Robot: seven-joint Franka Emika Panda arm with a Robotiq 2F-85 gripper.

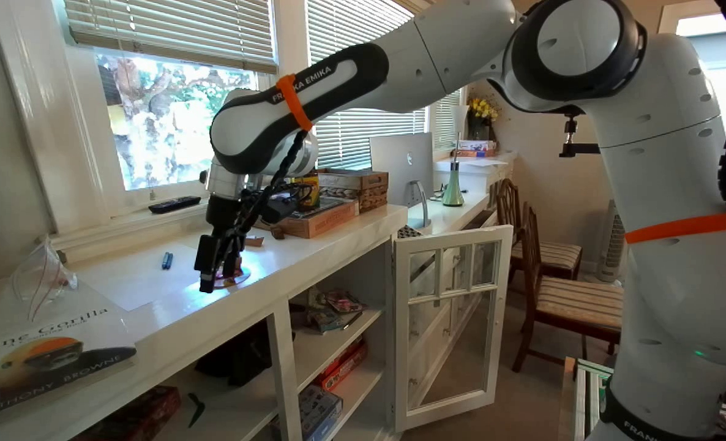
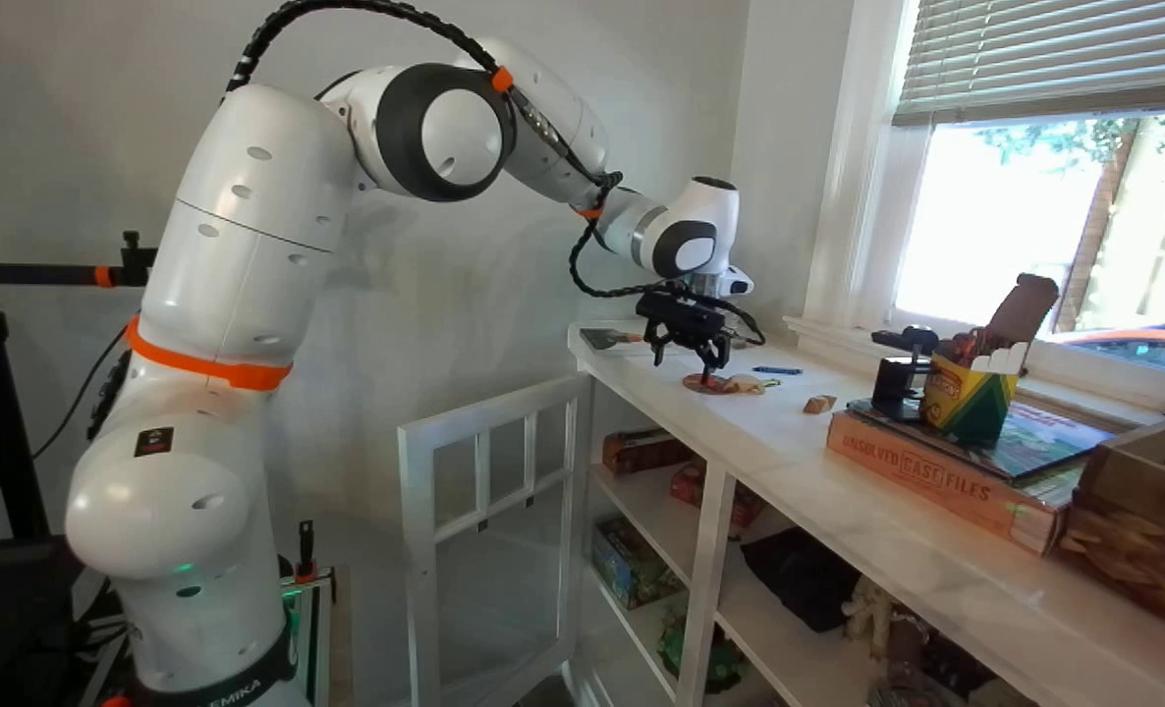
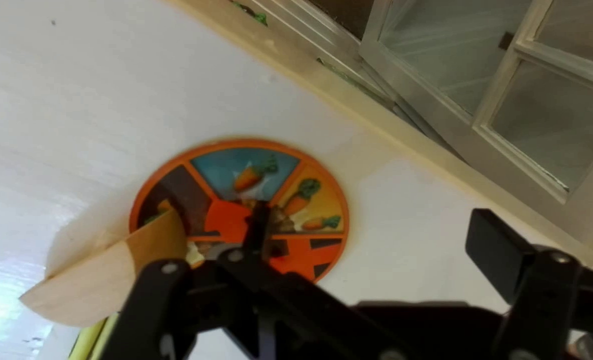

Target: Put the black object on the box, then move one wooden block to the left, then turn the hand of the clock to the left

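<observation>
1. Claw (image 3: 376, 241) wide, nothing held; one fingertip (image 3: 257, 232) over the round clock (image 3: 249, 186), close by its orange hand (image 3: 226, 219), contact can't tell
2. Likely step: hand turn; black object (image 2: 899, 378) sits on box (image 2: 926, 473) with a flat item (image 2: 1044, 442) between; wooden block (image 2: 819, 404) on table (image 2: 779, 432) between clock and box
3. Risk: clock skids instead of hand turning; cause: too much downward press, slick-looking top, nothing visible pinning it
4. Risk: fingertip skims past hand; cause: hand looks flat, tip too high
5. Risk: tan piece (image 3: 91, 280) lapping clock edge in wrist view gets shoved; cause: sweep too wide
6. Table: white, glossy, under window (image 1: 155, 122); blue pens (image 1: 167, 261), One Gorilla book (image 1: 51, 355) on it
7. Room: glazed cabinet door (image 1: 401, 343) open, boxes (image 1: 346, 361) on shelves (image 1: 338, 331), blinds (image 1: 173, 27) partly up, monitor (image 1: 400, 168), chairs (image 1: 577, 303) farther off
</observation>
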